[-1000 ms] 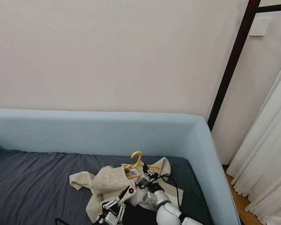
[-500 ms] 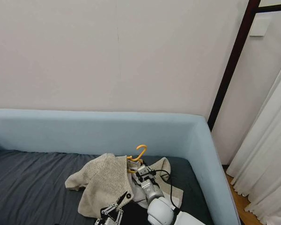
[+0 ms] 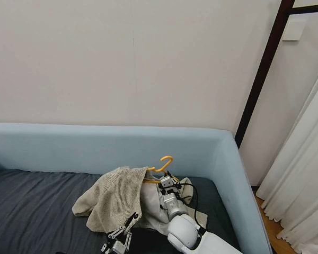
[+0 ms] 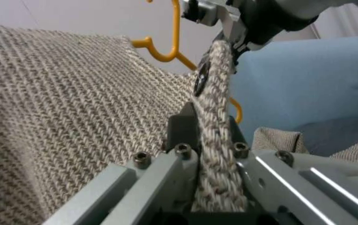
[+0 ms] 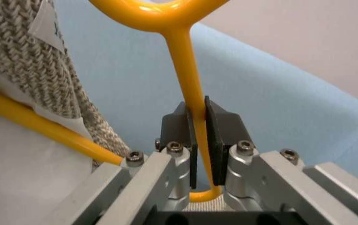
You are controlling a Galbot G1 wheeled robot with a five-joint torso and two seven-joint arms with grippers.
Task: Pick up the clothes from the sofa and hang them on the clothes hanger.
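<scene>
Pale blue sofa [image 3: 95, 148], dark seat [image 3: 32, 206] open leftward, against a plain wall [image 3: 122, 63]. Near its right armrest [image 3: 230, 180], right gripper [image 5: 199, 126] clamps a yellow hanger [image 3: 164, 163] by one shoulder; left gripper [image 4: 207, 136] pinches the beige knit sweater [image 3: 114, 198] draped there.

Low in the head view's middle, the right arm [image 3: 188, 236] is a glossy white rounded shell trailed by a thin black cable [image 3: 195, 198], and the right tool [image 5: 199, 136] and left tool [image 4: 208, 140] share silver metal links, black pads [image 5: 221, 125] and dark socket screws [image 5: 175, 147].
</scene>
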